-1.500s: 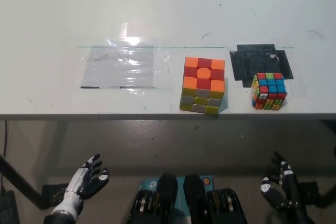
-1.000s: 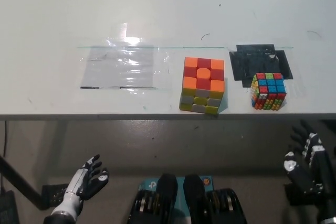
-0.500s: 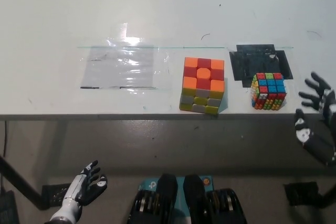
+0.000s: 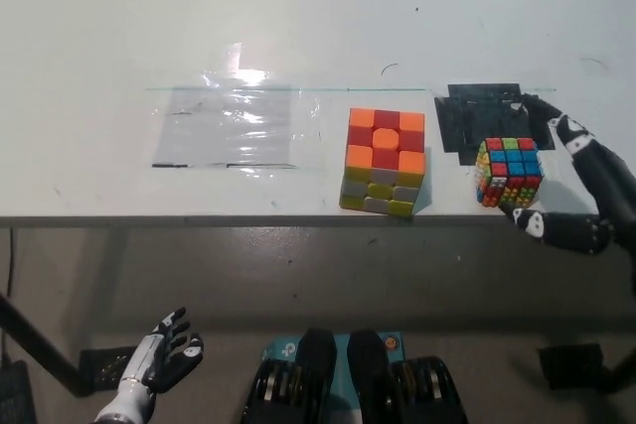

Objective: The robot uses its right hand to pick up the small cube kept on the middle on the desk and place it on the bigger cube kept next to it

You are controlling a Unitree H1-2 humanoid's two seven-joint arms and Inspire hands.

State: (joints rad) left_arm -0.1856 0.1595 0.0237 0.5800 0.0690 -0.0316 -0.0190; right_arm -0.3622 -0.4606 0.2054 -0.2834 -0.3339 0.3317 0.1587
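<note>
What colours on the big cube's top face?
Big cube: orange corners and centre with red edge pieces; clearest in the head view.

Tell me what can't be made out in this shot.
- Head view: whether the right hand touches the small cube; the cube hides the contact side.
- The right arm is cut off by the picture's right edge.
- The left hand below the desk: forearm cut off at the bottom edge.

bigger cube (image 4: 385, 162) top clear, apparently unobstructed
</note>
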